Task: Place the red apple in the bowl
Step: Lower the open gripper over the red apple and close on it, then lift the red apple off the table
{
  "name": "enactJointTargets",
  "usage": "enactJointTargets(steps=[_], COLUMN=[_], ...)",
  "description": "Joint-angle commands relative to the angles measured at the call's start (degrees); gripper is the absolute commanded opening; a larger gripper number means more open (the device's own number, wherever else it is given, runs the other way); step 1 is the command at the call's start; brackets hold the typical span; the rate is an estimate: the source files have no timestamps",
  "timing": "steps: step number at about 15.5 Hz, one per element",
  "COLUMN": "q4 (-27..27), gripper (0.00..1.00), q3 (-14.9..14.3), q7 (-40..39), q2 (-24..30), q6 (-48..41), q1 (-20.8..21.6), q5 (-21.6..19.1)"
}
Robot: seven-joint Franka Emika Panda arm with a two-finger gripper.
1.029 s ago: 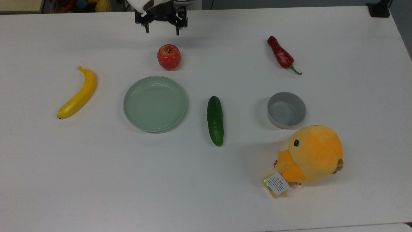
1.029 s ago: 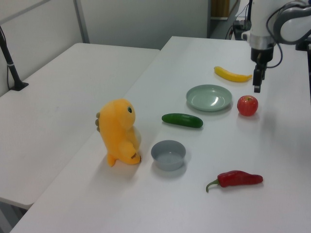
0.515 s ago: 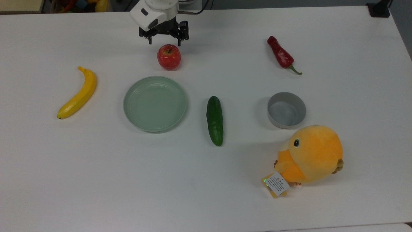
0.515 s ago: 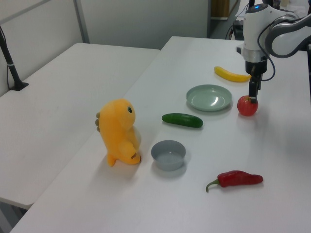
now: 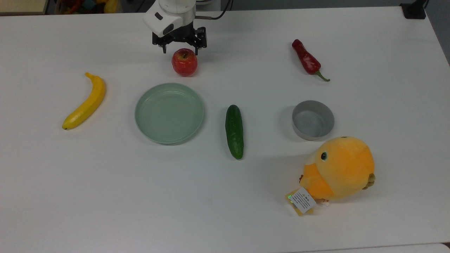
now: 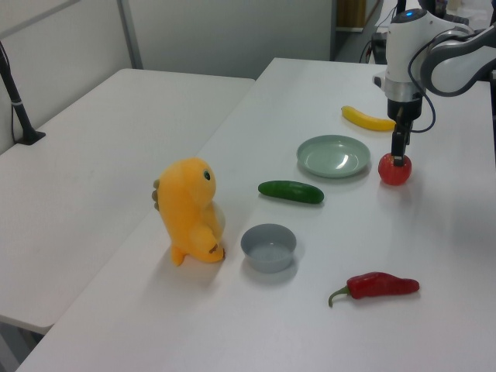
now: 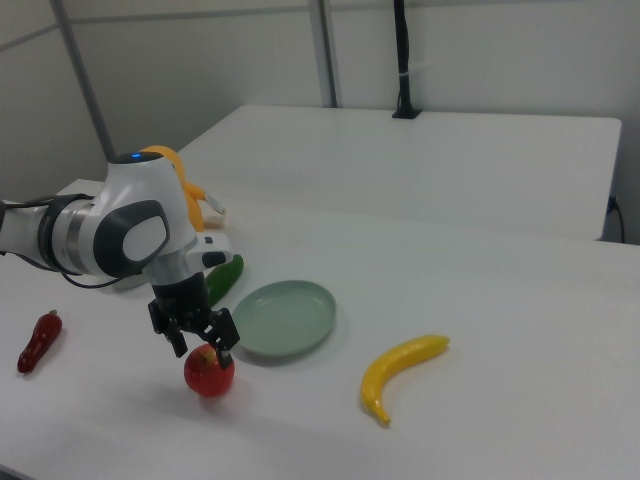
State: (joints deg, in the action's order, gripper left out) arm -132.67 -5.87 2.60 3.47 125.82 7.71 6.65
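You get bright, even overhead light on the white worktop (image 5: 225, 211). Shadows are soft and short: see the one beside the bowl (image 5: 313, 119) in the top view. The red apple (image 5: 184, 62) carries small glossy highlights.

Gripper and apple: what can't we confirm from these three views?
- Contact: whether the gripper fingers touch the red apple; the top view and left view leave the gap unclear.
- Apple's rear: hidden by the gripper in the right view.
- Bowl: in the right view the arm blocks it.
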Motion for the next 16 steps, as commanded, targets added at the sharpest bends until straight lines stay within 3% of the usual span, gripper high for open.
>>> enactJointTargets(steps=[1, 12, 13, 15, 16], q4=[-0.2, 0.1, 0.1, 0.1, 0.1], gripper=[1.00, 1.00, 0.91, 0.47, 0.37], q3=[0.1, 1.0, 1.2, 1.3, 1.4], q7=[-0.7, -0.7, -0.7, -0.7, -0.7], q2=[-0.5, -3.0, -3.3, -3.5, -3.5], q6=[1.6, 4.7, 4.9, 5.0, 5.0], q1=[0.8, 1.1, 1.1, 1.1, 1.1], q5=[0.7, 0.5, 0.5, 0.6, 0.8])
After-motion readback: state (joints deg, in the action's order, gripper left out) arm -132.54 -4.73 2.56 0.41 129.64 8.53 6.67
